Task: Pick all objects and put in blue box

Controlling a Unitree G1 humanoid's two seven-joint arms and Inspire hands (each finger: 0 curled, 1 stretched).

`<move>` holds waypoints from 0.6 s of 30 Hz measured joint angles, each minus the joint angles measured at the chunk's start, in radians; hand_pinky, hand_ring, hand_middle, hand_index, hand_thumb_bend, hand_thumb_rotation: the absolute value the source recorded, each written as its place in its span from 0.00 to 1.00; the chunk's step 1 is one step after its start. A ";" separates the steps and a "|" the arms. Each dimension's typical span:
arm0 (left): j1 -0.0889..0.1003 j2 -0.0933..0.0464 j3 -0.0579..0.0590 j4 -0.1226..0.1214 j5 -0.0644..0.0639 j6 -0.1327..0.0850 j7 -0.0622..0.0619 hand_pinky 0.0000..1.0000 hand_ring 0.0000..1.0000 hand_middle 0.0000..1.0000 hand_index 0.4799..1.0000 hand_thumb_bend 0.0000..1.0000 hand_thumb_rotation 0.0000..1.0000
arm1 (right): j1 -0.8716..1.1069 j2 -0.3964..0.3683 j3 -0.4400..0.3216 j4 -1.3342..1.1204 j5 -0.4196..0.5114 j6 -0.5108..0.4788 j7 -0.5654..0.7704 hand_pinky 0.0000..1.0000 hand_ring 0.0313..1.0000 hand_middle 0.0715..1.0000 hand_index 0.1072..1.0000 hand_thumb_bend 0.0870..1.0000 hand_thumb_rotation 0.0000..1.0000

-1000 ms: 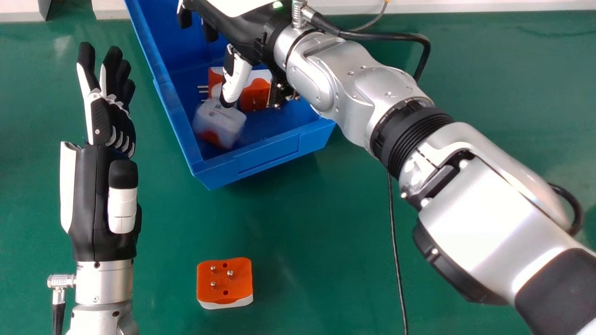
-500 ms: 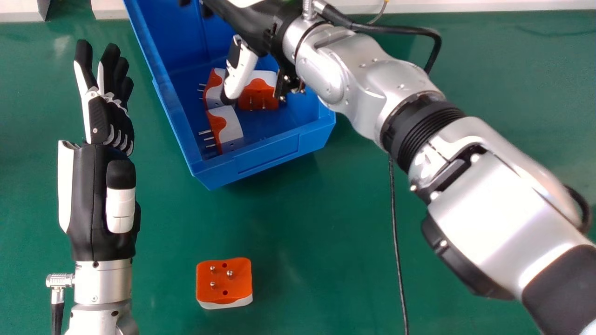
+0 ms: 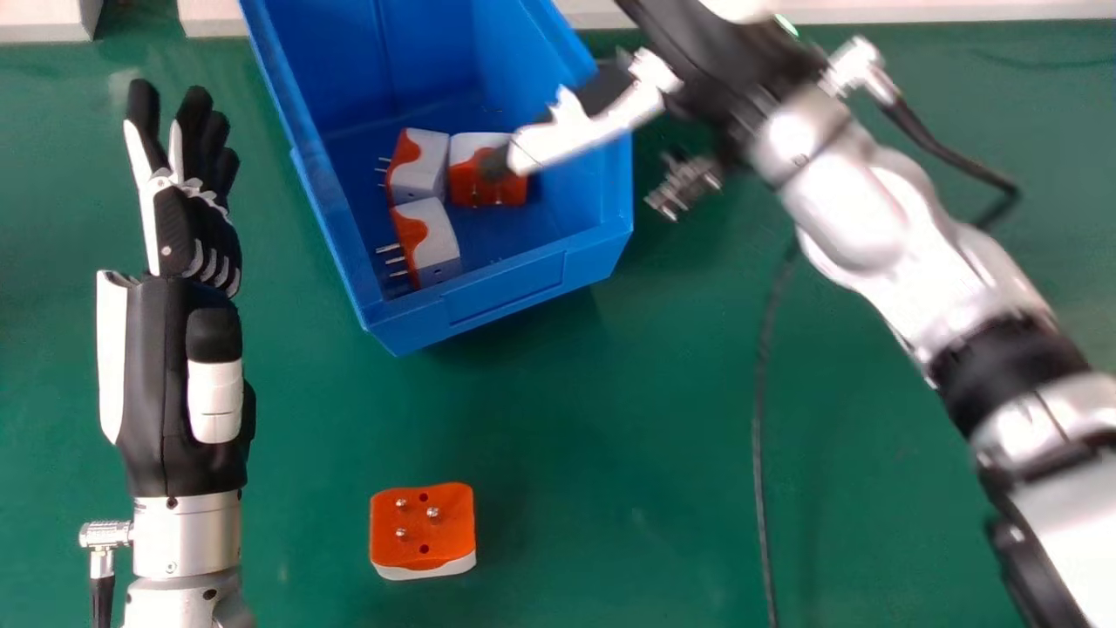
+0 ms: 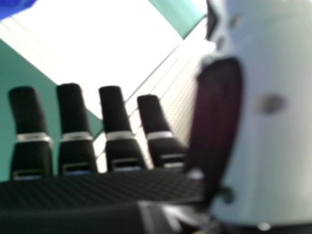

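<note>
Blocks [image 3: 419, 166] — three inside the blue box [image 3: 501, 296], another block [image 3: 422, 526] on the table [image 3: 558, 410] in front.
Right hand [image 3: 580, 133] about half open, thumb over the box — left hand [image 3: 161, 375] wide, left of the box.

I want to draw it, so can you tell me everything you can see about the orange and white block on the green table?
The block is a chunky shape with rounded corners, and looks like hard plastic. Its top is flat and orange, with three short, shiny metal pins sticking up and two dark round holes. Below is white, meeting the orange in a wavy edge. It lies pins-up on the table, outside the blue box. Only the table touches it.
</note>
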 measured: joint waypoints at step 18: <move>0.005 0.002 0.008 0.002 0.011 -0.006 0.006 1.00 1.00 1.00 1.00 0.98 0.98 | 0.628 -0.052 -0.091 -0.457 0.177 -0.084 0.143 0.60 0.71 0.75 0.76 1.00 0.24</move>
